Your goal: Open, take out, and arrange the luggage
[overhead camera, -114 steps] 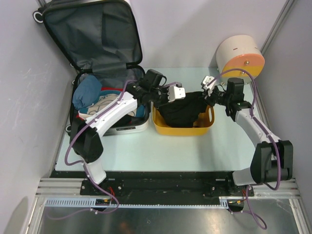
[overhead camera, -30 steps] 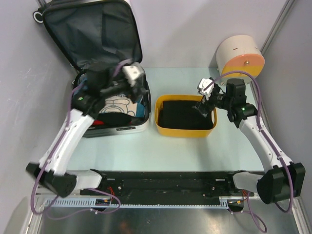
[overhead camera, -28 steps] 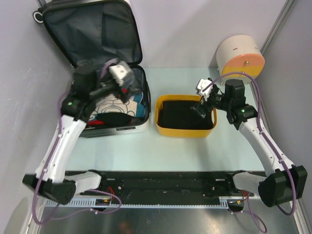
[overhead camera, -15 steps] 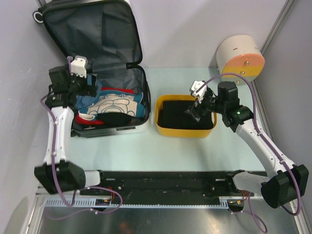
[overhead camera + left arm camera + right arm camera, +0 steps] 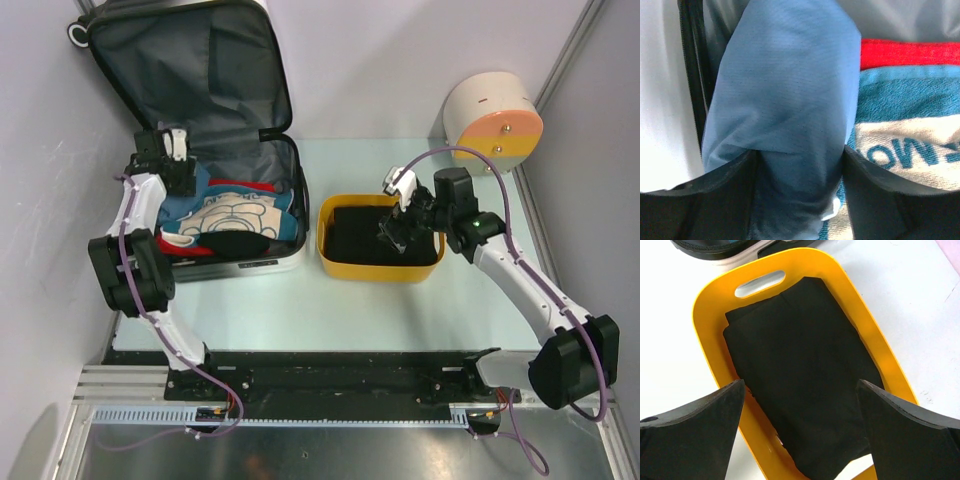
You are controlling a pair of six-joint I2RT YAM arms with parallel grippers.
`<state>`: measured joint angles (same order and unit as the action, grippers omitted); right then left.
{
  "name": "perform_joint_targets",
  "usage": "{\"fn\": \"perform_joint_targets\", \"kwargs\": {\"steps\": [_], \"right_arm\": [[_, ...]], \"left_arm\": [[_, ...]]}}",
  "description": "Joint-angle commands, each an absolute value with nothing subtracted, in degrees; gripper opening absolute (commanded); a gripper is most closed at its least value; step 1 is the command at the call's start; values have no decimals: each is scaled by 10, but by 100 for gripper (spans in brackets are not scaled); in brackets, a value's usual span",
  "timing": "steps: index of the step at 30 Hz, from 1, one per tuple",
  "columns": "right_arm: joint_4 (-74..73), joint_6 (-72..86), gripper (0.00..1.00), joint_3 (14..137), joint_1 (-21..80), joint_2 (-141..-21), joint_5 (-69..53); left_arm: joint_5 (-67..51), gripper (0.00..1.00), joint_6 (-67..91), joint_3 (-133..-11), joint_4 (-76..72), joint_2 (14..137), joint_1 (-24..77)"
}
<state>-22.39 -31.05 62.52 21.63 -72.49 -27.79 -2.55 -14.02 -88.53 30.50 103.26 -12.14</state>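
The luggage [image 5: 228, 85] lies open at the back left, its grey-lined lid propped against the wall. In its lower half are a blue cloth [image 5: 178, 207], a cream-and-teal towel [image 5: 240, 215] and a red layer. My left gripper [image 5: 177, 166] is down at the luggage's far left corner. In the left wrist view its fingers [image 5: 735, 200] press on both sides of a bunched fold of the blue cloth [image 5: 790, 90], beside the towel [image 5: 910, 145]. My right gripper [image 5: 398, 215] hovers open over the yellow basket [image 5: 378, 272], above the black cloth [image 5: 795, 360].
The yellow basket [image 5: 710, 305] stands right of the luggage with the folded black cloth [image 5: 370, 232] lying flat inside. A round cream-and-orange box [image 5: 493, 120] sits at the back right corner. Walls close in behind and to the left of the luggage.
My left gripper swung from the luggage's right side to its far left corner and closed in on the blue cloth. My right gripper drifted slightly left over the basket, now open.
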Motion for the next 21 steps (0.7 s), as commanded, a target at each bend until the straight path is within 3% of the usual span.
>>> {"fn": "perform_joint_targets", "kwargs": {"steps": [1, 2, 3, 5, 6, 8, 13, 21], "right_arm": [[-191, -276, 97, 649, 209, -721, -277], [-186, -272, 97, 650, 207, -721, -283], [-185, -261, 98, 649, 203, -720, -286], [-184, -256, 97, 649, 193, -718, -299], [-185, -254, 97, 649, 191, -717, -301], [-182, -246, 97, 650, 178, -712, -305], [-179, -196, 97, 650, 139, -681, -330], [-241, -200, 97, 650, 56, -627, -359]], "left_arm": [[-31, 55, -141, -900, 296, 1015, -125], [-50, 48, -142, -897, 296, 1002, -123], [-94, 34, -145, -897, 296, 990, -121], [-126, 22, -152, -900, 296, 949, -115], [-150, 7, -163, -901, 296, 935, -105], [-168, 0, -173, -909, 296, 887, -82], [-276, 0, -160, -928, 298, 782, -18], [-398, 0, -139, -906, 306, 758, 205]]}}
